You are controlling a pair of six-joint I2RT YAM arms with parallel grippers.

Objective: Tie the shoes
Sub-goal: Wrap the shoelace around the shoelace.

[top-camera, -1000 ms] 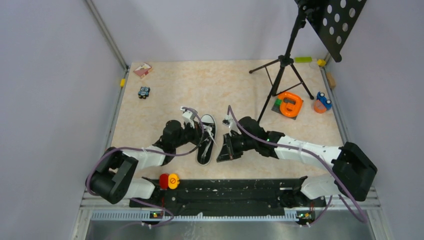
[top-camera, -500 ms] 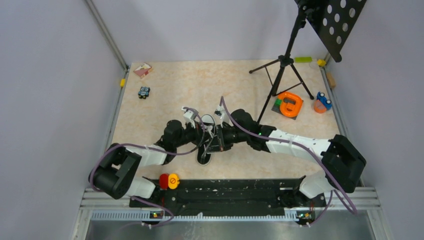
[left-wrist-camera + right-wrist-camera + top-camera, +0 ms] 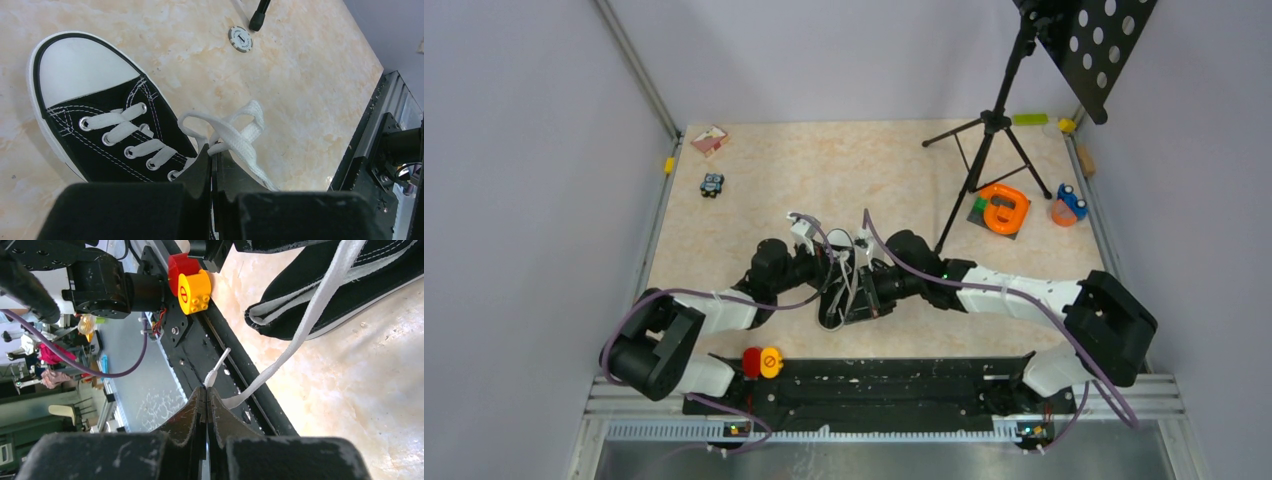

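The sneaker (image 3: 107, 122) lies in the middle of the table (image 3: 874, 170). Its long axis runs straight out from the arm bases, with the white toe cap far and the heel near. Both pincers sit right at it, 1 arm coming in from each side, so neither is clearly nearer.

The left gripper (image 3: 212, 165) sits by the lower eyelets, facing the toe. Its fingers are pressed together on the first lace (image 3: 235, 131), which loops slack beside the shoe before reaching the pinch.

The right gripper (image 3: 206, 395) sits at the heel end, facing back toward the base rail (image 3: 210, 352). Its fingers are pinched on the second lace (image 3: 310, 325) near its tip, and that strand rises straight to the shoe.

We judge that the next move means opening the right gripper to let go of its lace, while the left keeps its hold.
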